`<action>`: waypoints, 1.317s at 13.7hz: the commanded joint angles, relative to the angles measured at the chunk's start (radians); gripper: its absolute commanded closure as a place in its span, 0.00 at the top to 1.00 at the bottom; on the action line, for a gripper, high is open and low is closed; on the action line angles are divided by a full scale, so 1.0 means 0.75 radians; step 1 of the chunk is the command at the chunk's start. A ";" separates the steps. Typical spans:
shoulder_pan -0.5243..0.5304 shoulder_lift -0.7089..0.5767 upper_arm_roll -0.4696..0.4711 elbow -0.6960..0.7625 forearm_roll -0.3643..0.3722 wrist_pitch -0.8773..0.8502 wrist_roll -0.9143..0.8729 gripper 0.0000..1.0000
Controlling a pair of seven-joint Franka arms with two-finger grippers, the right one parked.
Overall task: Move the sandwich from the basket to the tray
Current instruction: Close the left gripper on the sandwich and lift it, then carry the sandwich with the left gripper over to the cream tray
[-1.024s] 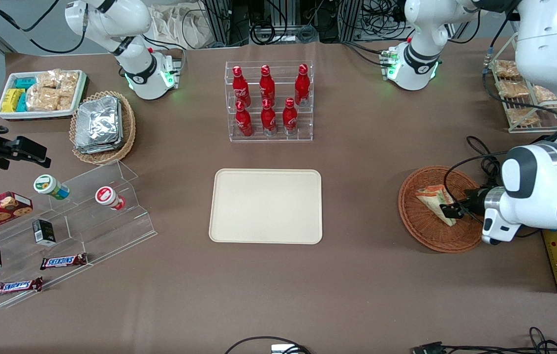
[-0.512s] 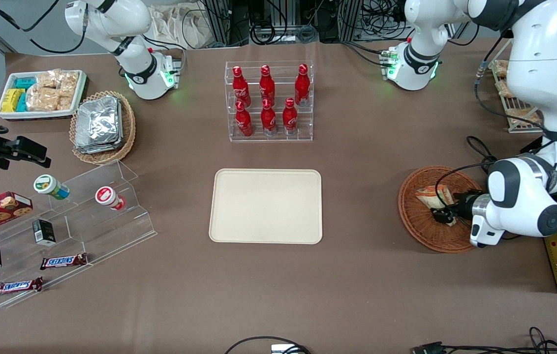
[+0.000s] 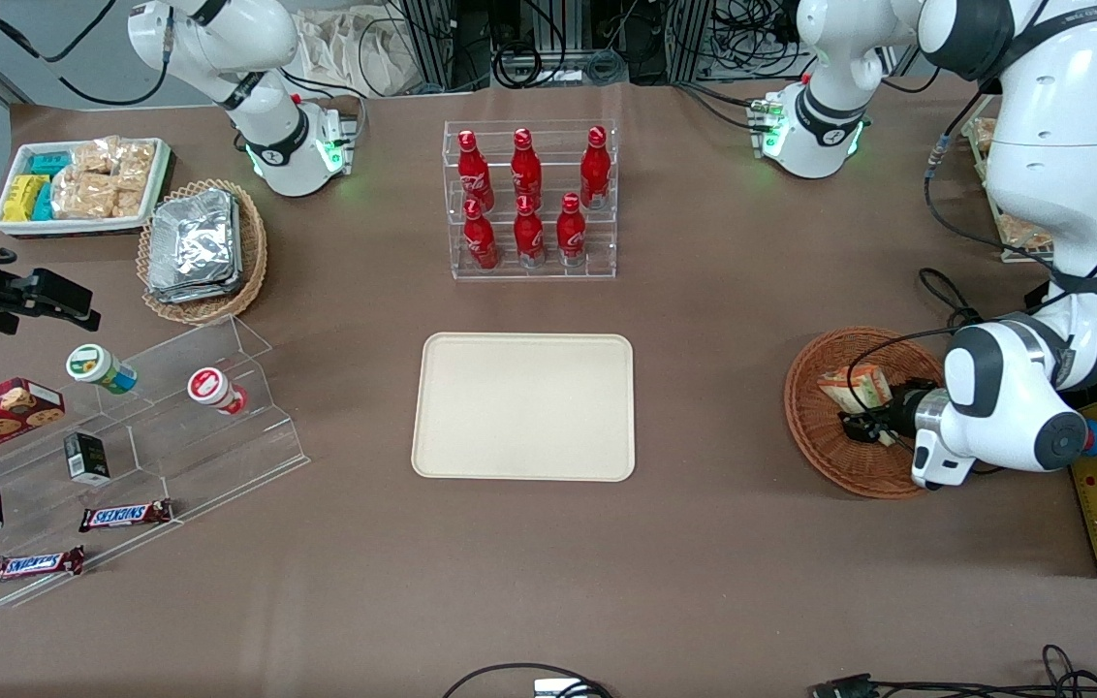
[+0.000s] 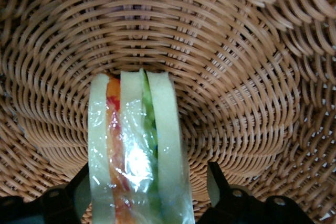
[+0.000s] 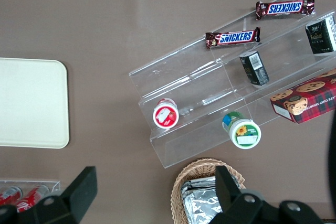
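**Gripper straddled the sandwich inside the wicker basket**

The left arm's gripper (image 3: 861,427) was down inside the round reddish-brown basket (image 3: 815,436), reaching in from the working arm's end of the table. In the left wrist view its two dark fingers (image 4: 216,183) stood spread apart, one on each side of the sandwich (image 4: 135,150), with the left pad right up against the bread and a visible gap at the right one, so the jaws were open and not clamped on anything.

The sandwich lay between the fingers, standing on edge, wrapped in clear film that caught the light. Its pale bread slices ran away from the gripper toward the basket's woven wall, with an orange-red layer on one side and a green layer on the other. In the front view the sandwich (image 3: 856,388) sat on the basket floor, partly covered by the gripper, with most of the wedge lying farther from the front camera than the fingertips.

The cream tray (image 3: 524,405) lay flat on the brown table (image 3: 704,562), well apart from the gripper, toward the parked arm's end. A clear rack of red bottles (image 3: 529,199) stood farther from the front camera than the tray.
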 commanded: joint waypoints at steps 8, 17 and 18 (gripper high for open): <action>-0.029 -0.222 -0.023 0.004 -0.015 -0.127 -0.012 0.10; -0.054 -0.264 -0.317 0.260 0.004 -0.261 0.040 0.11; -0.054 -0.254 -0.348 0.270 0.008 -0.261 0.042 0.11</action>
